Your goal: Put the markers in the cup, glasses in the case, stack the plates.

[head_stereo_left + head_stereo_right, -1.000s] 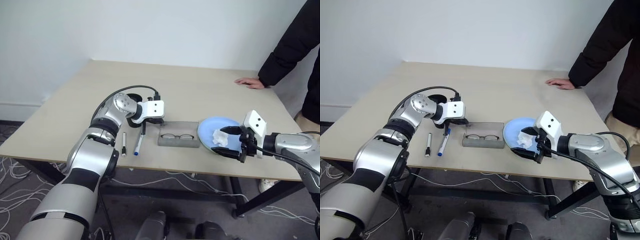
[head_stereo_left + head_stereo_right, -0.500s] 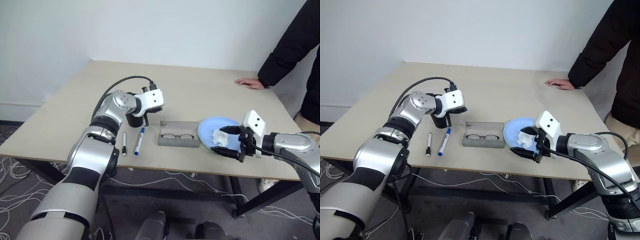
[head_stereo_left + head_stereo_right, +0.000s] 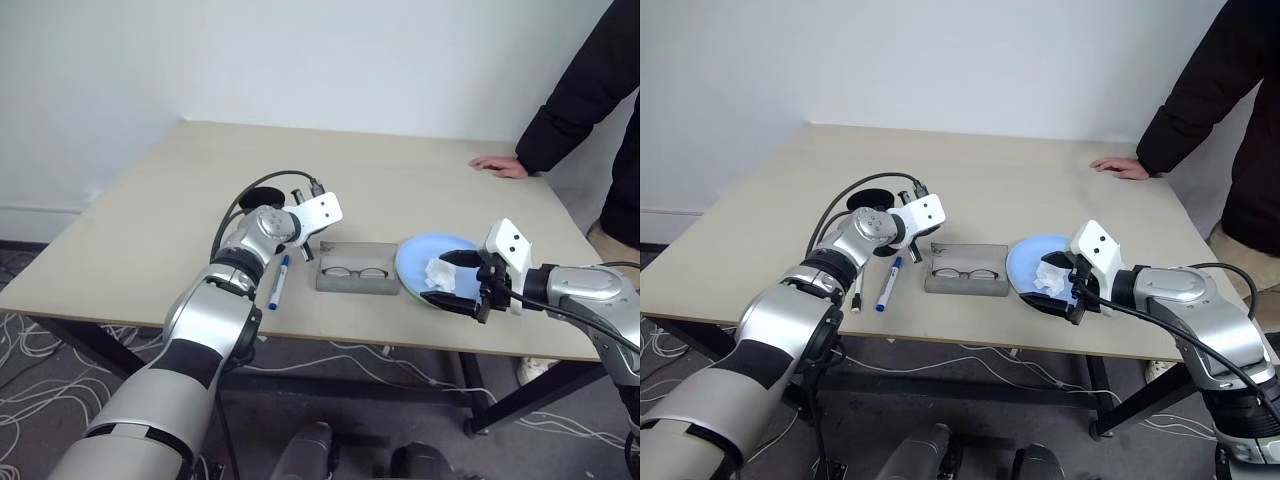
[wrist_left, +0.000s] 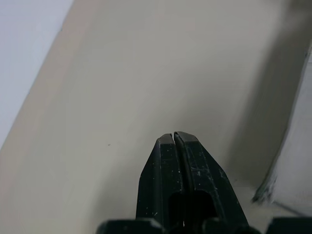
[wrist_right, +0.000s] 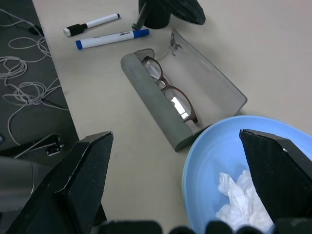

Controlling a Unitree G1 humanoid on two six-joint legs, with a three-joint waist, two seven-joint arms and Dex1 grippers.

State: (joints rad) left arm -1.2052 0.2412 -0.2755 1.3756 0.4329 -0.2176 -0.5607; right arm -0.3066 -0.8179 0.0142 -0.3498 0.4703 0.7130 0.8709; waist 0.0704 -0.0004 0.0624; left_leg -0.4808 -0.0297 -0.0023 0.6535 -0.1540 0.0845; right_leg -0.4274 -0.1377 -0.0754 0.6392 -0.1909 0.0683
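- No brand, label or writing can be read on anything here.
- The worktop is a smooth, pale beige board with a plain matte face.
- The left tool has its two black fingers pressed flat together, holding nothing, above bare worktop beside the case.
- The right tool stands wide, its broad black fingers spread either side of the near edge of the light blue plate, with nothing gripped.
- The plate is round, shallow and glossy; a crumpled white tissue lies in it.
- The case is grey, rectangular with rounded ends, lid open; the glasses, thin dark round frames with clear lenses, lie inside it.
- The black cup stands behind the left arm, mostly hidden.
- Two slim white markers lie side by side near the front edge, left of the case: the blue-capped marker and the black-capped marker.
- A person's hand in a dark sleeve rests on the far right edge.
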